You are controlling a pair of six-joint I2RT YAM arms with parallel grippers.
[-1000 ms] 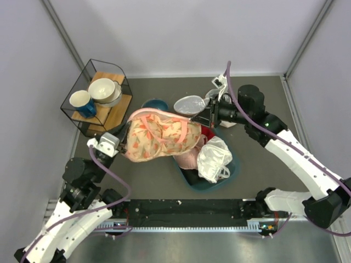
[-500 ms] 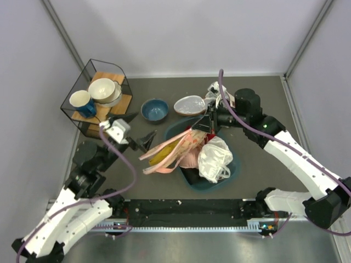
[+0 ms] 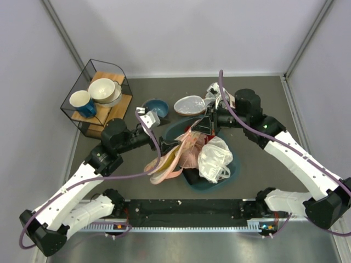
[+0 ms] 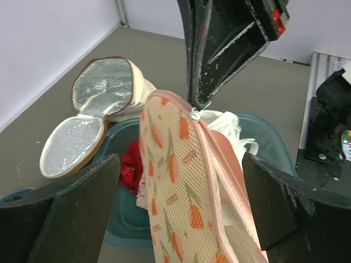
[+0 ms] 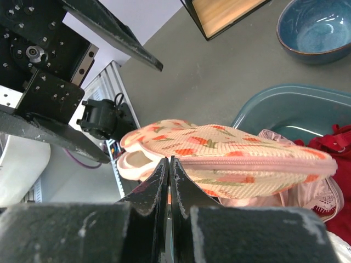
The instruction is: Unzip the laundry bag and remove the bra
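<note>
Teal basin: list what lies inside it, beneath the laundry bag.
Visible in the teal basin: a red garment, a pale pink lacy garment, a white glossy bundle. The laundry bag hides whatever lies directly under it.

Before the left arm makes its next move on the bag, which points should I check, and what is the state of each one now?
1. Right hand shut on the laundry bag: ok, it pinches the top edge, by the zip pull.
2. Left hand open: ok, its fingers stand wide apart.
3. Bag between the left hand's fingers: ok.
4. Zip open far enough: cannot tell; the edges part at one end only.
5. Bra in sight for a grasp: cannot tell.
6. Teal basin under the bag: ok for the upper part; the lower end hangs past its rim.
</note>
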